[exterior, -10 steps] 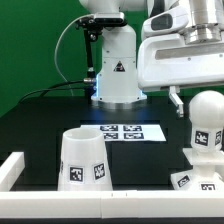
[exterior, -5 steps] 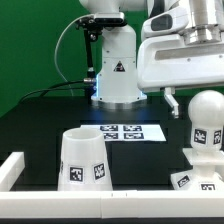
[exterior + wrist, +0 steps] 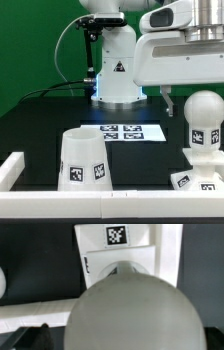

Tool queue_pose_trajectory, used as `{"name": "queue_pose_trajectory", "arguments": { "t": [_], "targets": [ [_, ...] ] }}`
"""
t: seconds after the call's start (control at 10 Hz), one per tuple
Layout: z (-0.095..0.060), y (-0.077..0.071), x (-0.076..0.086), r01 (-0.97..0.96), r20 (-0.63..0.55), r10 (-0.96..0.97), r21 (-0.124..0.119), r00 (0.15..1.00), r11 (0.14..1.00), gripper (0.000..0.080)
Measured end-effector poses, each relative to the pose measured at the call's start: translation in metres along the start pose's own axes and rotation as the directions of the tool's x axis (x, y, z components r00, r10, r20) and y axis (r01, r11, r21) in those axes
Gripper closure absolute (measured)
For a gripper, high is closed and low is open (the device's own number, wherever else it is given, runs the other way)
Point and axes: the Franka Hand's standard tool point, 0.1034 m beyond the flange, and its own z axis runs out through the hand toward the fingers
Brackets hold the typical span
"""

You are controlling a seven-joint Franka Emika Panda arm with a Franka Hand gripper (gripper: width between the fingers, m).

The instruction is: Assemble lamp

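Observation:
The round bulb (image 3: 201, 110) stands upright on its neck on the angular base (image 3: 196, 180) at the exterior view's right front. My gripper (image 3: 185, 108) hangs over it. One light grey finger (image 3: 169, 101) shows beside the bulb's head with a small gap; the other finger is hidden. In the wrist view the bulb (image 3: 130, 314) fills the middle, a dark fingertip (image 3: 35, 333) stands apart from its side, and the tagged base (image 3: 118, 249) lies beyond. The cone shade (image 3: 83, 158) stands upright at the left front, apart from both.
The marker board (image 3: 122, 132) lies flat mid-table. The big white robot pedestal (image 3: 117, 75) stands behind it. A low white rail (image 3: 12, 170) runs along the exterior view's left and front edges, close to the shade and the base.
The gripper body has shifted slightly toward the exterior view's left. The bulb's head has shifted a little the same way. The shade has not moved.

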Motion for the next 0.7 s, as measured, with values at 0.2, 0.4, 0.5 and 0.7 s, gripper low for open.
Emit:
{"name": "queue_pose_trajectory", "arguments": {
  "t": [0.2, 0.4, 0.5, 0.7],
  "targets": [
    [-0.0004, 0.0011, 0.0012, -0.005, 0.084, 0.006, -0.010, 0.996, 1.000, 0.0101],
    [0.0007, -0.0021, 0.0033, -0.015, 0.054, 0.015, -0.003, 0.998, 1.000, 0.0101],
    [0.0009, -0.0019, 0.0030, -0.031, 0.056, 0.031, -0.004, 0.998, 1.000, 0.0217],
    [0.0009, -0.0020, 0.0030, -0.062, 0.056, 0.062, -0.006, 0.997, 0.998, 0.0228]
  ]
}}
